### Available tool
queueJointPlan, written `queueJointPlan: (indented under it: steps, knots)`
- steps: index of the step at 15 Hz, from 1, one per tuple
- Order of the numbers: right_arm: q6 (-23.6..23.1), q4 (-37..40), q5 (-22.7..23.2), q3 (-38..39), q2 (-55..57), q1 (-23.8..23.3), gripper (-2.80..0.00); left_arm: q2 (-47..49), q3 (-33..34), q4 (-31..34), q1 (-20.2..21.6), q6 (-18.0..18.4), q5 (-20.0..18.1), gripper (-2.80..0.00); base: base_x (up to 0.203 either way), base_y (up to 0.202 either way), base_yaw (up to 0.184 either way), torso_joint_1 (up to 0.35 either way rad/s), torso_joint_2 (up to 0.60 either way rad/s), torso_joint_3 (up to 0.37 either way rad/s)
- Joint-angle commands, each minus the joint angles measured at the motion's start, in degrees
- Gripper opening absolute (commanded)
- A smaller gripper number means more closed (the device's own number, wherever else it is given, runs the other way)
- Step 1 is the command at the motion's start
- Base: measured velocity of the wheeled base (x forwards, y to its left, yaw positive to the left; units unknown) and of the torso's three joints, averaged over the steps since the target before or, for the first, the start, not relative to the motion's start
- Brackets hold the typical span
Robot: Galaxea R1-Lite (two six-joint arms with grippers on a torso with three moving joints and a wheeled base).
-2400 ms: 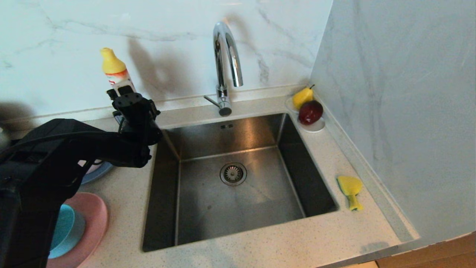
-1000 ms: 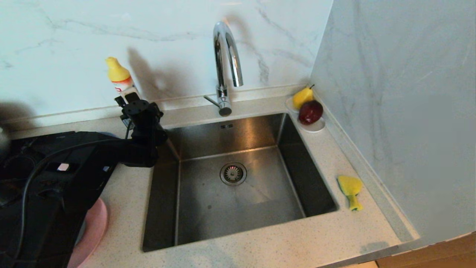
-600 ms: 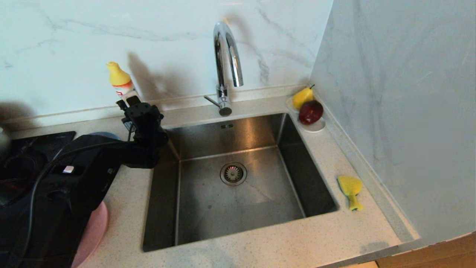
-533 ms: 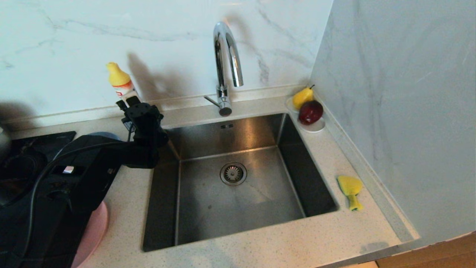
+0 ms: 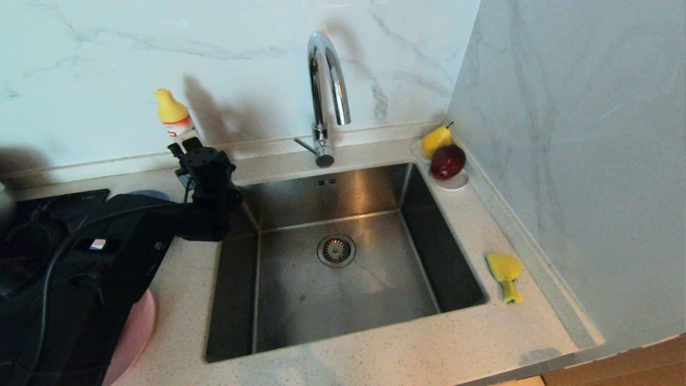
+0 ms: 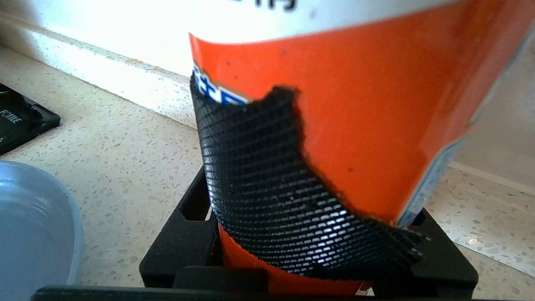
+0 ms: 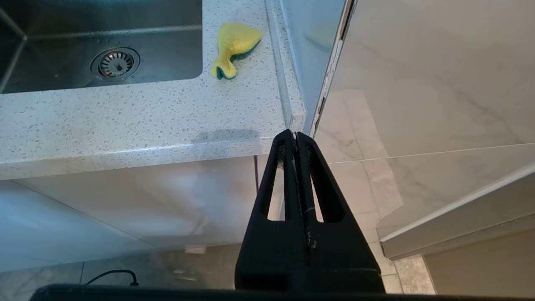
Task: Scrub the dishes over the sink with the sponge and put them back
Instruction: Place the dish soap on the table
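Your left gripper (image 5: 185, 146) is clamped on the soap bottle (image 5: 172, 113) at the sink's (image 5: 343, 257) back-left corner. Your right gripper (image 7: 295, 136) hangs closed, empty, above counter (image 7: 125, 121) height. The sponge (image 5: 505, 273) lies right of the sink; 1 pink plate (image 5: 134, 332) shows left.

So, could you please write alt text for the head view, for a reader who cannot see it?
The robot's left claw grips a yellow-capped soap bottle at the back left corner of a steel sink. A yellow sponge lies on the counter to the right, and a pink plate shows partly under the arm.
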Motion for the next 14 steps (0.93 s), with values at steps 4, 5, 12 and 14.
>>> queueJointPlan:
  steps: [4, 5, 12, 14]
  knots:
    - [0.01, 0.01, 0.03, 0.00, -0.02, 0.01, -2.80, 0.39, -0.03, -0.47, 0.07, 0.01, 0.54, 0.00, 0.000, 0.000, 0.000, 0.000, 0.00, 0.000]
    - [0.01, 0.01, 0.03, 0.00, -0.02, 0.01, -2.80, 0.39, -0.03, -0.47, 0.07, 0.01, 0.54, 0.00, 0.000, 0.000, 0.000, 0.000, 0.00, 0.000]
    - [0.01, 0.01, 0.03, 0.00, -0.02, 0.01, -2.80, -2.81, 0.12, -0.81, -0.22, 0.01, 0.70, 0.00, 0.000, 0.000, 0.000, 0.000, 0.00, 0.000]
    - [0.01, 0.01, 0.03, 0.00, -0.02, 0.01, -2.80, -4.86, 0.40, -0.81, -0.45, 0.09, 1.31, 0.00, 0.000, 0.000, 0.000, 0.000, 0.00, 0.000]
